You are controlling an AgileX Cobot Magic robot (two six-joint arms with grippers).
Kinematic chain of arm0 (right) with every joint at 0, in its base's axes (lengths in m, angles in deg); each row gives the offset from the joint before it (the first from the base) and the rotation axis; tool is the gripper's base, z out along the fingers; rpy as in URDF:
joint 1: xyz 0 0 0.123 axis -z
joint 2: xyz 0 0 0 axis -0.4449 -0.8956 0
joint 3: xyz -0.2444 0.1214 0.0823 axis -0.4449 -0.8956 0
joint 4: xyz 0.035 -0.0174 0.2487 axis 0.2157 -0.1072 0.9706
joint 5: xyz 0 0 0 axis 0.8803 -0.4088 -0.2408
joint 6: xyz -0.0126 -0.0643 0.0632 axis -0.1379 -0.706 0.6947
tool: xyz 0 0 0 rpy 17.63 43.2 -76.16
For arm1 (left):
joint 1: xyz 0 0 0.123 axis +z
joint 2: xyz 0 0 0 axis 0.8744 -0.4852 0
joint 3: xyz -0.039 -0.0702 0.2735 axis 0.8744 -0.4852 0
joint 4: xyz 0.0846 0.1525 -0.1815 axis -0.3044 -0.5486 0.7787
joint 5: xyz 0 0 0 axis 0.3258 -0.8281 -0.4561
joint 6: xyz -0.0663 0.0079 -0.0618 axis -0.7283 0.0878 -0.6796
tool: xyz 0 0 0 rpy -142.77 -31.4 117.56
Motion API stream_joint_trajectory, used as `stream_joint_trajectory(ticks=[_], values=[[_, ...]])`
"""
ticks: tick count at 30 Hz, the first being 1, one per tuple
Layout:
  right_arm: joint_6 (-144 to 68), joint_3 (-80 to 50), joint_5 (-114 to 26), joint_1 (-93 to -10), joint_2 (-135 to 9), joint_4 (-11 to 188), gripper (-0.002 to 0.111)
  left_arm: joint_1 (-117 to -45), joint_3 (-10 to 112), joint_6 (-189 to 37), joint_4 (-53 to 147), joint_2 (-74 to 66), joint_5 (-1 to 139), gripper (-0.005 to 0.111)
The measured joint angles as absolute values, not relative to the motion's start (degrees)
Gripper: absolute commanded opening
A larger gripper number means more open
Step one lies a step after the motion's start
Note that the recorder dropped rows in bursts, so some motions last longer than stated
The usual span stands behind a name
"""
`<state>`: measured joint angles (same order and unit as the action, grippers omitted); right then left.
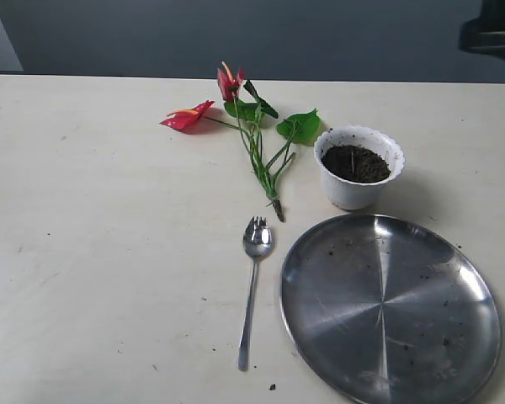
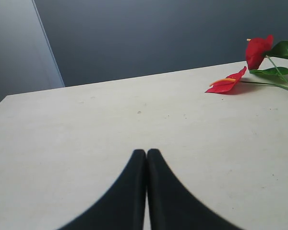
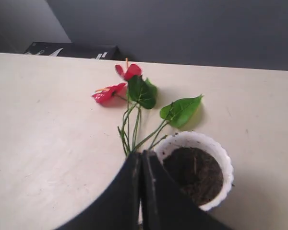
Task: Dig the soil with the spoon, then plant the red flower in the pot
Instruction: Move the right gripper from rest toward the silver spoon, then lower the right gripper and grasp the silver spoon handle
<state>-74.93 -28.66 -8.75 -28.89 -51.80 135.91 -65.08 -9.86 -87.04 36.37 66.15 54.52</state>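
The pot (image 1: 350, 195), white with a scalloped rim, is seen upright on the table (image 1: 109, 252) and is filled nearly to the rim with dark crumbly soil (image 1: 355, 163); nothing is planted in it. Just before it a large round steel plate (image 1: 387, 307) is laid flat, with only a few dark crumbs scattered on it; whether plate and pot touch cannot be told. The red flower (image 1: 254, 145) is laid flat on the table to the left of the pot, one green leaf close to the pot's rim, the blooms turned away and the cut stem ends pointed toward the spoon (image 1: 252, 286). The spoon is laid just left of the plate, apart from it, tined bowl toward the stems. No path to these things is blocked. The right hand (image 3: 141, 154) is shown clenched, fingers pressed together on nothing, high above the table. The left hand (image 2: 147, 152) is likewise clenched and empty, over bare table well apart from the blooms.
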Motion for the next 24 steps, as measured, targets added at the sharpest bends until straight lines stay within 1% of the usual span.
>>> stream_joint_trajectory(ticks=[4, 9, 17, 20, 24], values=[[-73.9, -25.8, -13.7, -37.7, -54.2, 130.2, -0.001, -65.1, -9.9, -87.0, 36.4, 66.1, 54.5, 0.002], [-66.7, -17.0, -13.7, -44.4, -60.2, 119.6, -0.001, -65.1, -9.9, -87.0, 36.4, 66.1, 54.5, 0.002], [-47.0, -2.2, -3.9, -52.9, -75.4, 93.6, -0.001, -65.1, -9.9, -87.0, 36.4, 66.1, 54.5, 0.002], [-42.3, 1.4, 1.0, -55.4, -81.2, 88.5, -0.001, -65.1, -9.9, -87.0, 36.4, 66.1, 54.5, 0.002], [-40.1, 3.8, 5.1, -58.2, -86.9, 86.7, -0.001, -65.1, -9.9, -87.0, 36.4, 66.1, 54.5, 0.002]])
